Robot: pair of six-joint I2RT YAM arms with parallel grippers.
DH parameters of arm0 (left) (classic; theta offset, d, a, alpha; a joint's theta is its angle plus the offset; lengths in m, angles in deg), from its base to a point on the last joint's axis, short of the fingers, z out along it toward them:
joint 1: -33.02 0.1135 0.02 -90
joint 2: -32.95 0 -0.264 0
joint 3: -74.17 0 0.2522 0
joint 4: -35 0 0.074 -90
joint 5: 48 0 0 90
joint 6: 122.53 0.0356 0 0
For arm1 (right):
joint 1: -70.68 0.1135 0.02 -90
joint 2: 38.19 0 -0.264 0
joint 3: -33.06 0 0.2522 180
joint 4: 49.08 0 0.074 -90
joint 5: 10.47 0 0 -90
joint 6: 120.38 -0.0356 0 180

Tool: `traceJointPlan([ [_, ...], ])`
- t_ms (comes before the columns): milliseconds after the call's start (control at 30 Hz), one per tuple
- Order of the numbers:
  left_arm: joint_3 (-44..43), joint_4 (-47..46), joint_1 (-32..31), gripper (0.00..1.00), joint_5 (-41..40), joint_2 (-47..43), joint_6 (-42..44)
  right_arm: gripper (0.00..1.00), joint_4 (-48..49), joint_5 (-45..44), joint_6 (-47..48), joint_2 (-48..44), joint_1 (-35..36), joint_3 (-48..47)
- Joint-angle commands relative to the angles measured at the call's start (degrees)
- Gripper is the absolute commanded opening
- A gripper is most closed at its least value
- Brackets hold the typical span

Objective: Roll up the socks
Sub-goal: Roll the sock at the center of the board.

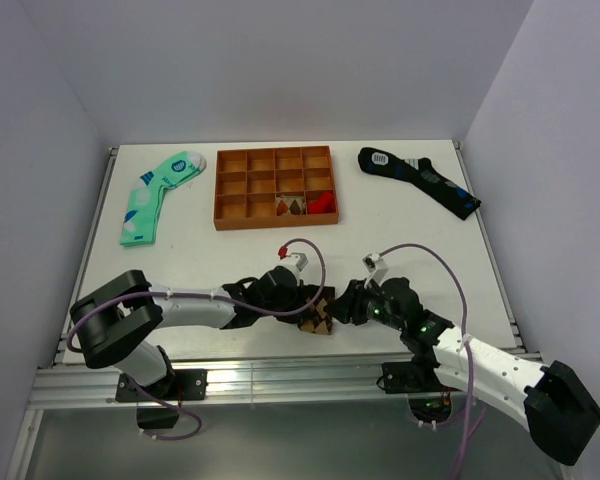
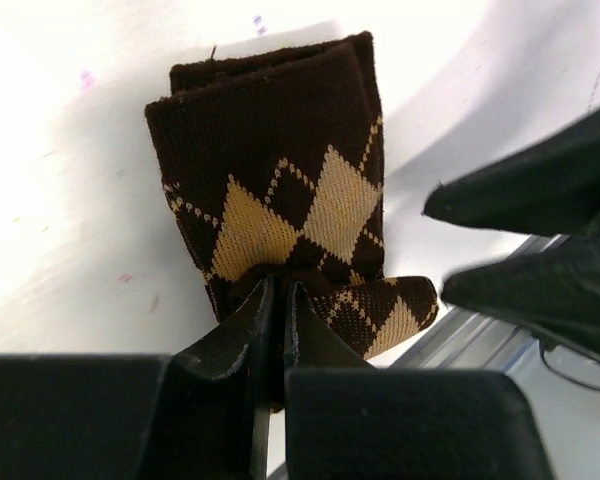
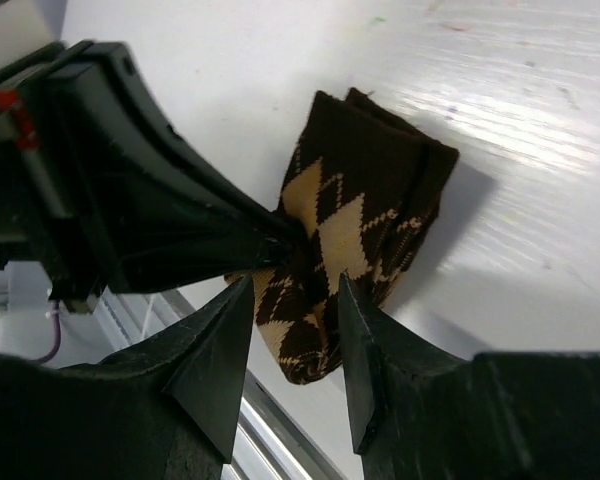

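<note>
The brown argyle socks (image 1: 318,314) lie folded into a short bundle near the table's front edge, between my two grippers. In the left wrist view the socks (image 2: 280,180) show a dark cuff at the far end, and my left gripper (image 2: 276,292) is shut on the near fold of fabric. My left gripper (image 1: 302,300) is at the bundle's left side in the top view. My right gripper (image 3: 295,290) is open, its fingers straddling the rolled end of the socks (image 3: 350,230) without pinching. It shows at the right of the bundle (image 1: 342,306).
An orange compartment tray (image 1: 274,186) stands at the back centre with small red and brown items in it. A mint-green sock (image 1: 158,195) lies back left, a black-navy sock (image 1: 418,178) back right. The metal table rail (image 1: 280,375) runs just below the bundle.
</note>
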Motion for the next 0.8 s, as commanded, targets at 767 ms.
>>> traceJointPlan([
  [767, -8.58, 33.70, 8.28, 0.00, 14.52, 8.50, 12.21, 0.49, 29.26, -21.77, 7.51, 15.87, 22.77, 4.39],
])
